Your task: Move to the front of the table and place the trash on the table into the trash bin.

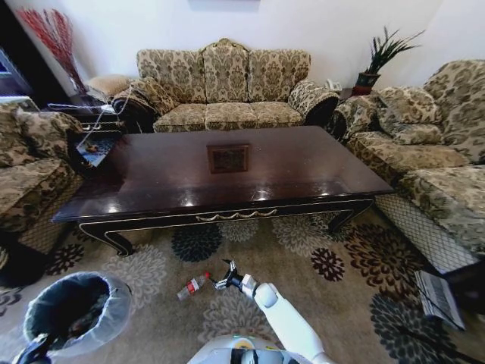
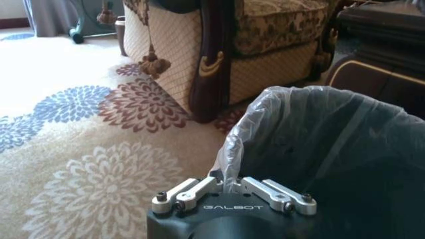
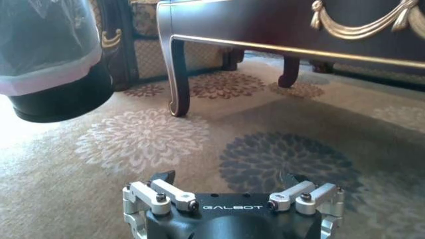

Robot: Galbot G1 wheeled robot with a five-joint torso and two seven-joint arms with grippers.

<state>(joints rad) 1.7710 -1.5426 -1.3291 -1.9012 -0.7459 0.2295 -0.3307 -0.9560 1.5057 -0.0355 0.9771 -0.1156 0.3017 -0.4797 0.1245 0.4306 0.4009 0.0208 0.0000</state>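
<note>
My right claw hangs low over the carpet in front of the table, fingers spread and empty. The bottle lies on the floor just to its left, long axis slanting from the cap nearest the claw away toward the bin. My left claw sits at the bin's rim, pinched on the bag's edge. So the right arm is the nearer one, I judge; the bottle lies between it and the bin.
</note>
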